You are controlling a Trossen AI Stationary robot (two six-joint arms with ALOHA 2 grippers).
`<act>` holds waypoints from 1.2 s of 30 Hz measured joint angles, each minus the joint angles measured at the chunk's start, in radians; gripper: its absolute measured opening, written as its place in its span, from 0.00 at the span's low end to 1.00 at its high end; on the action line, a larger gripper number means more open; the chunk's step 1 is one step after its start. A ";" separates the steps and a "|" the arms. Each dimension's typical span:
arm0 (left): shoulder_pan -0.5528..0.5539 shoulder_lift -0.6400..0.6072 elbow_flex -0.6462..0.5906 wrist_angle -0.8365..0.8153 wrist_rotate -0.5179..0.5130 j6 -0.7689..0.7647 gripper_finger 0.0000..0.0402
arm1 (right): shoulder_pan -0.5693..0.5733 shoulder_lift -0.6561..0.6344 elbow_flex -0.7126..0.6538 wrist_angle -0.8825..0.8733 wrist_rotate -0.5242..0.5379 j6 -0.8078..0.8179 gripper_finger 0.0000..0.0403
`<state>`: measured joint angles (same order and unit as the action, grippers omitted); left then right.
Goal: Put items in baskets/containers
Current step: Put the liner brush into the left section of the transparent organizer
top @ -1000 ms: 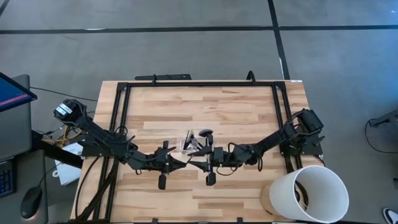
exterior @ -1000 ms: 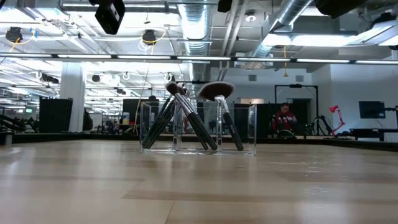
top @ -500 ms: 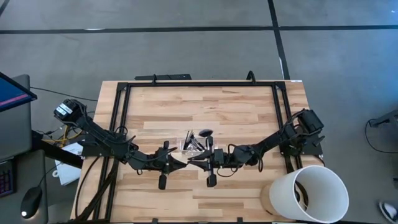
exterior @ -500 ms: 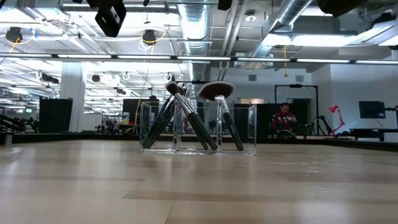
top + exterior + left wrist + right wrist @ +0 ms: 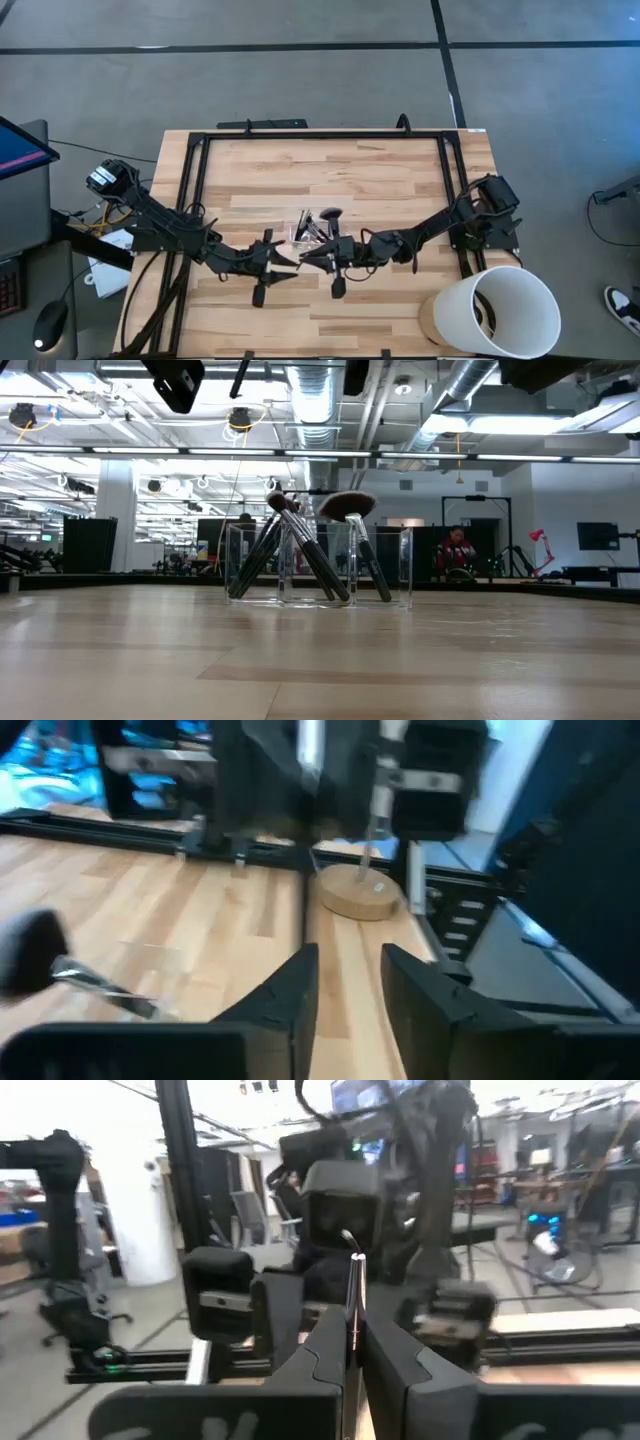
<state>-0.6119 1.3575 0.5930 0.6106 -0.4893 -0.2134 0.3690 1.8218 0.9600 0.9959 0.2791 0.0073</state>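
A small clear tray [image 5: 314,229] stands at the table's middle, and several dark-handled brushes [image 5: 300,555] lean in it, heads up, one with a fan-shaped head [image 5: 347,506]. Just near of the tray my two grippers face each other above the table. My right gripper [image 5: 310,258] is shut on one thin brush [image 5: 352,1290]. My left gripper [image 5: 287,263] stands open a little to the left of it, with nothing between its fingers [image 5: 300,1000]. My right gripper pinches the thin brush's handle [image 5: 352,1315] between its two fingers. The brush hangs nearly upright across the fingertips, its pale end [image 5: 356,1260] free. It is lifted clear of the table.
A large white bucket [image 5: 505,310] stands at the table's near right corner beside a round wooden disc [image 5: 360,898]. A black frame [image 5: 320,134] runs along the far, left and right edges. Bare wood lies around the tray.
My left gripper has opened and let go of the thin brush. My right gripper has shut on the brush and keeps it in the air. In the low view a thin dark stick has come in at the top.
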 joint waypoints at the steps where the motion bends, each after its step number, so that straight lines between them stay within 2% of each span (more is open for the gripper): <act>1: 0.003 0.000 0.000 0.000 -0.013 0.000 0.28 | -0.005 0.008 0.000 0.003 -0.018 0.016 0.01; 7: 0.027 0.000 0.000 0.019 -0.035 0.068 0.31 | -0.021 0.050 0.009 -0.010 -0.048 0.061 0.01; 15: 0.043 0.014 0.000 0.030 -0.029 0.068 0.28 | -0.026 0.100 0.082 -0.031 -0.071 0.046 0.01; 19: 0.043 0.036 0.000 0.033 -0.032 0.060 0.24 | -0.026 0.107 0.110 -0.095 -0.071 0.048 0.02; 25: 0.041 0.043 0.000 0.030 -0.030 0.052 0.11 | -0.027 0.104 0.111 -0.125 -0.068 0.054 0.02; 28: 0.041 0.043 0.000 0.032 -0.027 0.049 0.04 | -0.027 0.104 0.111 -0.126 -0.066 0.068 0.06; 36: 0.042 0.042 0.000 0.041 -0.036 0.050 0.03 | -0.022 0.064 0.110 -0.178 -0.068 0.064 0.26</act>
<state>-0.5701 1.3994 0.5934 0.6512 -0.5258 -0.1631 0.3468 1.8860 1.0700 0.8181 0.2113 0.0710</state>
